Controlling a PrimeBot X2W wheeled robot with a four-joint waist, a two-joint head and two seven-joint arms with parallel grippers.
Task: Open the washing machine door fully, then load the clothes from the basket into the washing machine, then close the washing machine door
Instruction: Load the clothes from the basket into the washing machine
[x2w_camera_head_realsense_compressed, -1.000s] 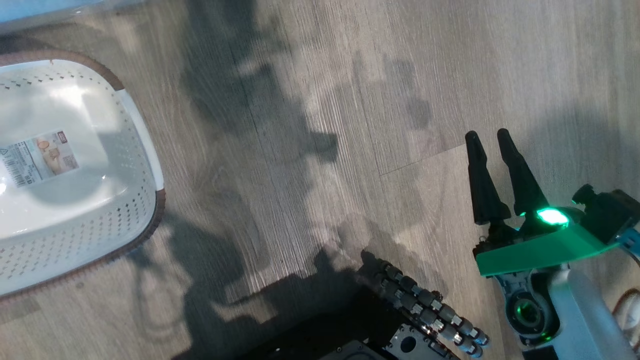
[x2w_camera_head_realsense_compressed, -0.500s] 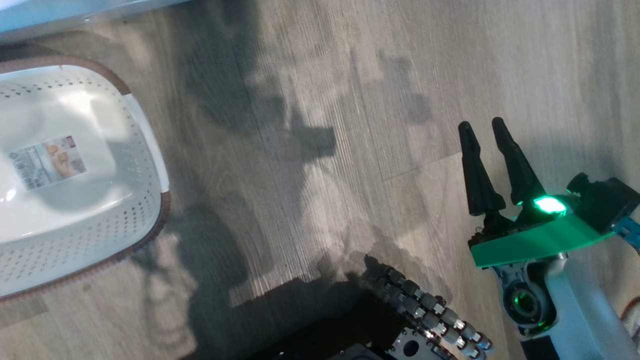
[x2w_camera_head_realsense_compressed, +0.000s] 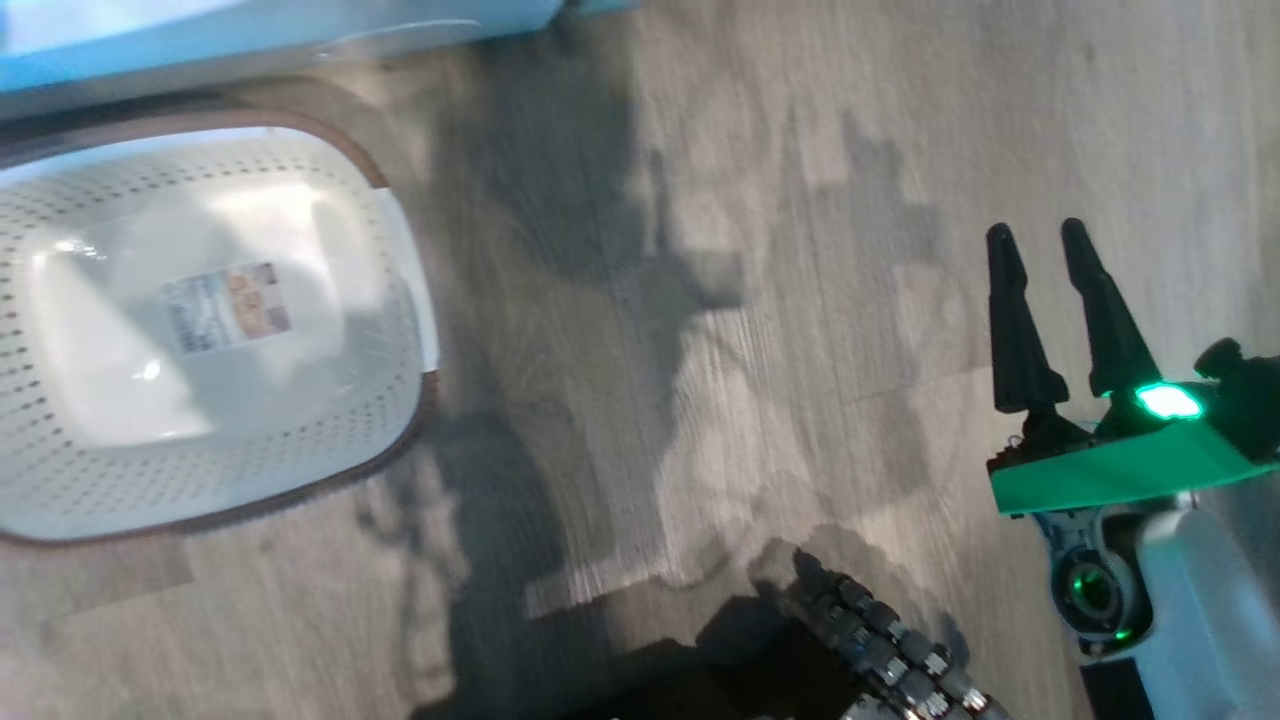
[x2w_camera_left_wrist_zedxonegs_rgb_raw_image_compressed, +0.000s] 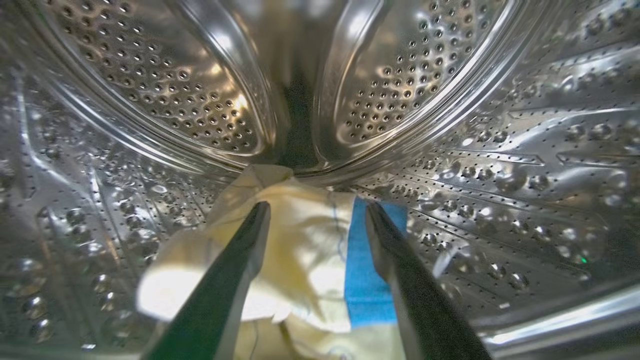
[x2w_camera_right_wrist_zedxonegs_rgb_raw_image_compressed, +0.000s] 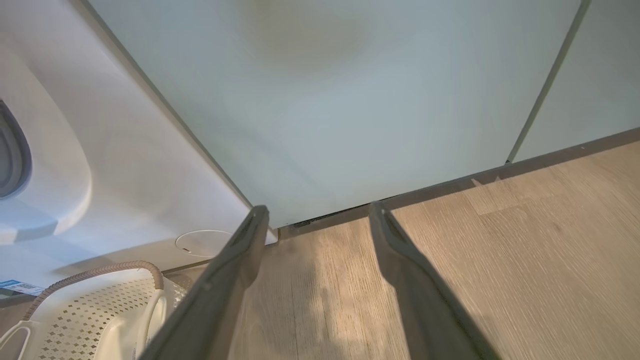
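In the left wrist view my left gripper (x2w_camera_left_wrist_zedxonegs_rgb_raw_image_compressed: 317, 206) is inside the washing machine's steel drum (x2w_camera_left_wrist_zedxonegs_rgb_raw_image_compressed: 200, 100), open. The clothes (x2w_camera_left_wrist_zedxonegs_rgb_raw_image_compressed: 300, 250), pale yellow with a blue tag (x2w_camera_left_wrist_zedxonegs_rgb_raw_image_compressed: 367, 280), lie on the drum floor under and between the spread fingers. The cream basket (x2w_camera_head_realsense_compressed: 300, 450) stands on the floor at the left of the head view, with nothing but its label inside. My right gripper (x2w_camera_head_realsense_compressed: 1037, 232) hovers open over the floor at the right, holding nothing. The right wrist view shows the right gripper (x2w_camera_right_wrist_zedxonegs_rgb_raw_image_compressed: 317, 208), the washing machine's white front (x2w_camera_right_wrist_zedxonegs_rgb_raw_image_compressed: 125, 165) and the basket (x2w_camera_right_wrist_zedxonegs_rgb_raw_image_compressed: 90, 310). The washing machine door just shows at the far left of the right wrist view.
Pale green cabinet doors (x2w_camera_right_wrist_zedxonegs_rgb_raw_image_compressed: 350, 100) stand right of the washer, down to a dark plinth. Wood-look floor (x2w_camera_head_realsense_compressed: 700, 300) stretches between basket and right gripper. My dark base with its cable chain (x2w_camera_head_realsense_compressed: 890, 650) is at the bottom of the head view.
The head camera has swung, so the basket sits further right in its view. My left gripper has gone from shut to open. The right gripper stays open.
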